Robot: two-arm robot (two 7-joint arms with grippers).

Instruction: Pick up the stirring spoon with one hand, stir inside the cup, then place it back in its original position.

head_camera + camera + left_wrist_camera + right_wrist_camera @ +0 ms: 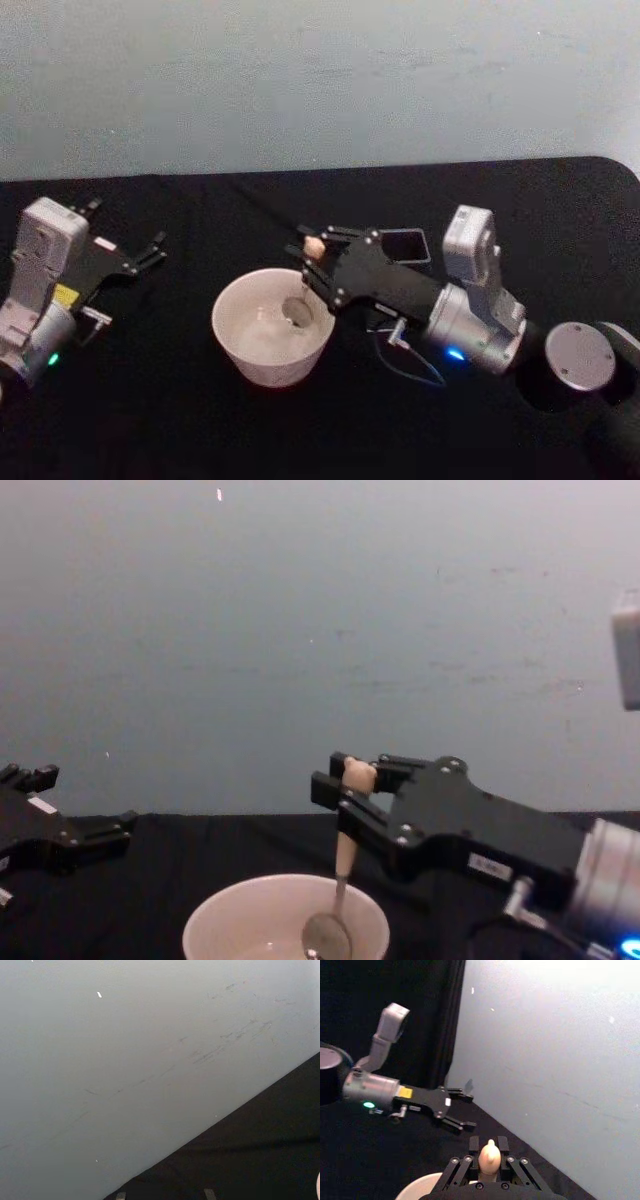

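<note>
One spoon (pixel 344 855) pinched upright at its beige handle by right gripper (pixel 338 780) jaws, knob poking above them, metal bowl down inside white cup (pixel 228 325) near bench (pixel 150 420) centre. Grey square holder (pixel 426 247) just behind right gripper, toward back edge. Left gripper (pixel 150 252) idle near left edge, jaws spread.
</note>
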